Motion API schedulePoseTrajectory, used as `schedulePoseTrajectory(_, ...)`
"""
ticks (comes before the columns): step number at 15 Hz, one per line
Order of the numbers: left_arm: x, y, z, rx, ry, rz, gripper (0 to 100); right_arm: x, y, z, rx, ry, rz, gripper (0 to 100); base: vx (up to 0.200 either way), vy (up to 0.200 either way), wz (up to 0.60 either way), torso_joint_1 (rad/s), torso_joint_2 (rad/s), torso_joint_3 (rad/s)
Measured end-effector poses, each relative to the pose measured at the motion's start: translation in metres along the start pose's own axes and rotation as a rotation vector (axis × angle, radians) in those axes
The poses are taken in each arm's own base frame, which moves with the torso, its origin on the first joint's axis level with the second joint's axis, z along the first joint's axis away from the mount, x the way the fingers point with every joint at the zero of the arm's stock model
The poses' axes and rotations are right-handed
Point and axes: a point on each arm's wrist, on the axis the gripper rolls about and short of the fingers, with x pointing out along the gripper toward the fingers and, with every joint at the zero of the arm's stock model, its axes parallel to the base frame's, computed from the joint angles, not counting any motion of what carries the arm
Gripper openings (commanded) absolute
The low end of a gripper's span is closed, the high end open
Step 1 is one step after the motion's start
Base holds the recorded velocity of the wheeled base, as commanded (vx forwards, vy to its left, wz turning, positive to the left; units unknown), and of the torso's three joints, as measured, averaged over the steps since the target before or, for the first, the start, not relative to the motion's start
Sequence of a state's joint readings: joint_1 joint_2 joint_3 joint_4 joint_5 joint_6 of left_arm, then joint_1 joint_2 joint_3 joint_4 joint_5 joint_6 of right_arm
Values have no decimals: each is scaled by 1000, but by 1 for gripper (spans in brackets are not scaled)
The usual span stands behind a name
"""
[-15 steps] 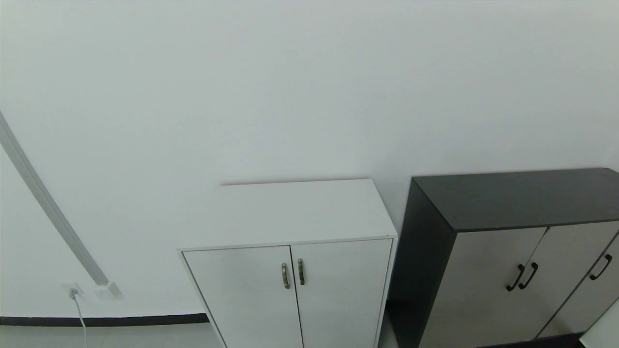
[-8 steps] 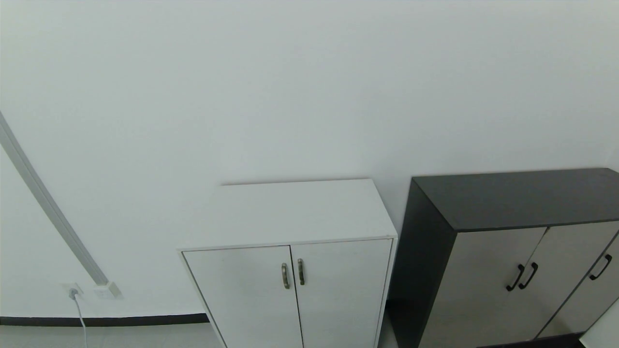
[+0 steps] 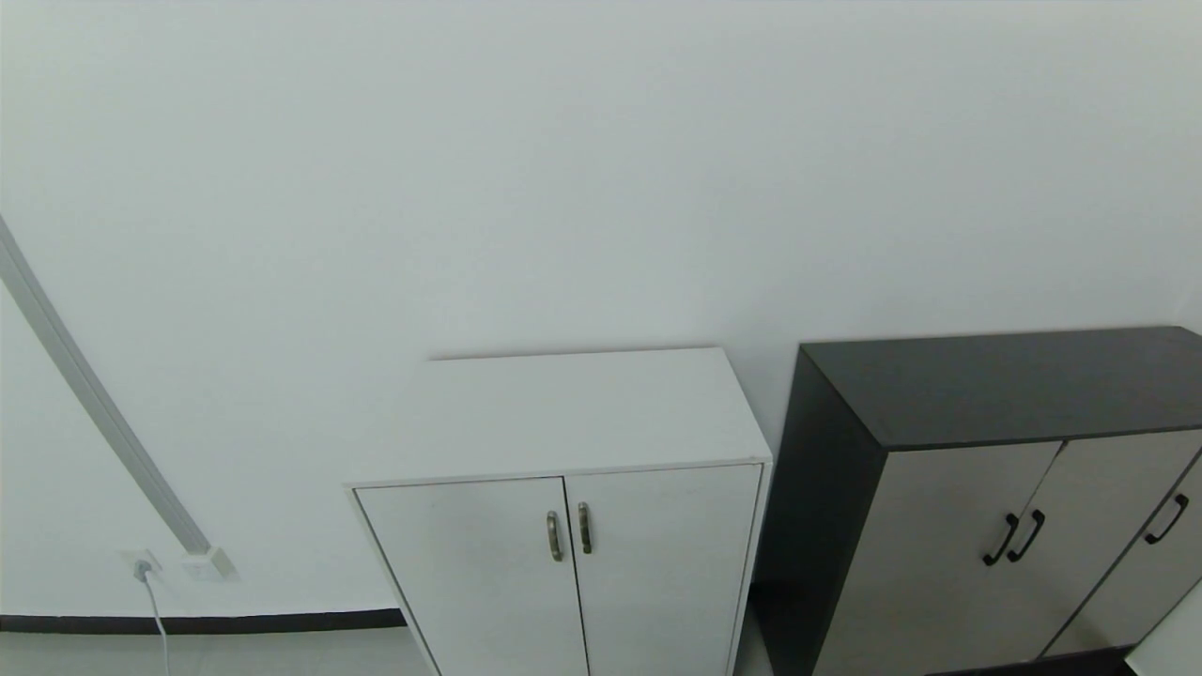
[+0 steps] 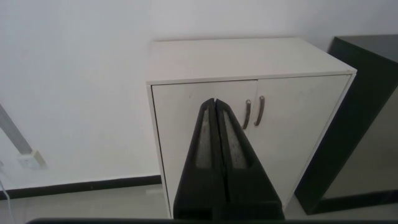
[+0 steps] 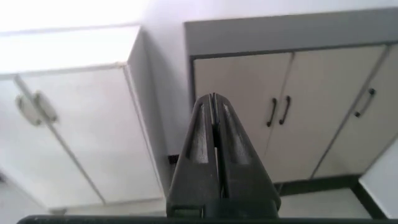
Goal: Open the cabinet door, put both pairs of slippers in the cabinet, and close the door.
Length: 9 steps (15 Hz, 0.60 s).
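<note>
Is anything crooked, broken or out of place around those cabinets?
Nothing damaged or spilled. The white cabinet and the dark cabinet stand straight, both shut flush. Only the cable duct on the wall runs slanted down toward the socket.

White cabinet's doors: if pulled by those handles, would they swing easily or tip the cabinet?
The doors likely swing outward rigidly: handles sit at the middle seam, suggesting outer hinges. The white cabinet looks broad, so tipping seems unlikely.

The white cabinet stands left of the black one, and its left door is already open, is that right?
No. The white cabinet does stand left of the black cabinet, but its left door is shut, flush with the right door, as the head view shows.
</note>
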State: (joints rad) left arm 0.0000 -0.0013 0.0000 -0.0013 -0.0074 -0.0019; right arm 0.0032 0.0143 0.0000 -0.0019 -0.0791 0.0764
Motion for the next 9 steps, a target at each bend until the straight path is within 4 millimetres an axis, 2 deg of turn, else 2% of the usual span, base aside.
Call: schedulePoseTrajectory(9, 0, 0, 0, 1, 0, 0, 0, -1, -1, 0, 9, -24, -34, 0, 0, 0, 0, 0, 0, 0)
